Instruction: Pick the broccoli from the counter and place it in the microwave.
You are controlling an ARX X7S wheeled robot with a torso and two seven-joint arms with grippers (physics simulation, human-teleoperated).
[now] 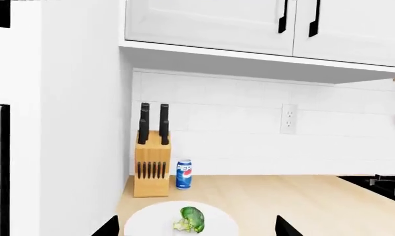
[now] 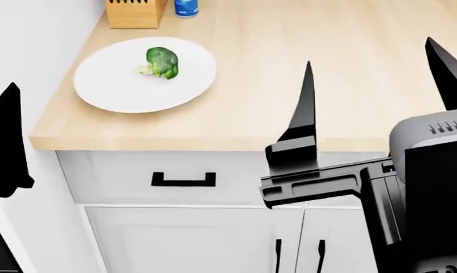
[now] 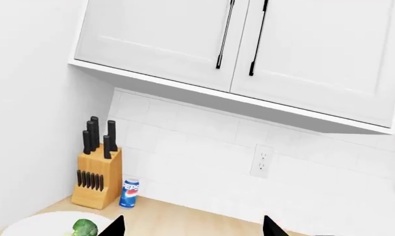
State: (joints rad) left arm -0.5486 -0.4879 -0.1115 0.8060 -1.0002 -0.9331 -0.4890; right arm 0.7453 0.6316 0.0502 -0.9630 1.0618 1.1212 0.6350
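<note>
The broccoli (image 2: 162, 61), a small green floret, lies on a round white plate (image 2: 122, 91) at the left end of the tan counter (image 2: 289, 45). In the left wrist view the broccoli (image 1: 192, 219) sits ahead of my left gripper (image 1: 197, 229), whose jaws stand wide open and empty. One left finger (image 2: 7, 142) shows at the head view's left edge, short of the counter's front. My right gripper (image 2: 376, 85) is open and empty over the counter's front edge, right of the plate. Its wrist view catches the broccoli (image 3: 84, 228) at the lower left. The microwave is out of view.
A wooden knife block (image 1: 151, 169) and a blue Pepsi can (image 1: 183, 174) stand at the counter's back left by a white side wall (image 1: 79, 123). A black cooktop (image 1: 381, 184) lies further right. White upper cabinets (image 3: 236, 44) hang above; a drawer handle (image 2: 183, 180) sits below the edge.
</note>
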